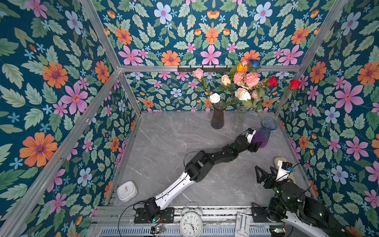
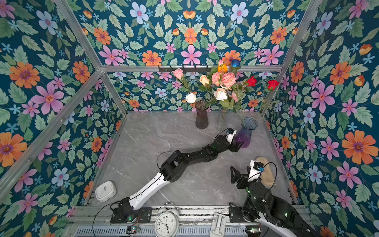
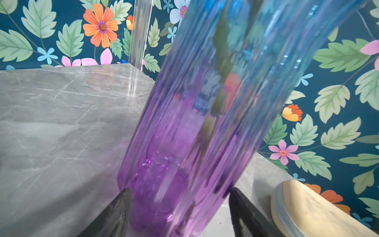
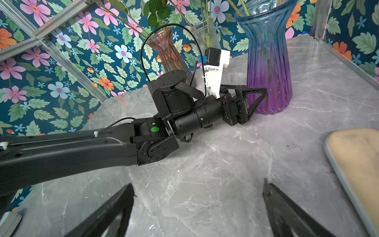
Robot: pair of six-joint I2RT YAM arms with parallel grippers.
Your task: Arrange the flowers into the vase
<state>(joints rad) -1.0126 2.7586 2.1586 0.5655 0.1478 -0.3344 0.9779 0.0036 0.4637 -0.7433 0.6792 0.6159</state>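
My left gripper (image 3: 180,191) straddles the foot of the blue-to-purple vase (image 3: 215,102), with a finger (image 3: 114,211) on each side of the glass. I cannot tell whether they press it or stand just off it. The flowers (image 1: 246,80) are all up in vases: a few stems in this one, the red roses (image 1: 272,81) I think, and the rest in the dark vase (image 1: 217,118) and the clear vase (image 1: 239,117) behind it. None lies on the table (image 1: 164,143). I judge my job is to let this vase go cleanly: spread both fingers evenly, then draw straight back, low and slow, so it never rocks. My right gripper (image 4: 198,184), in front of the vase, gapes wide and empty
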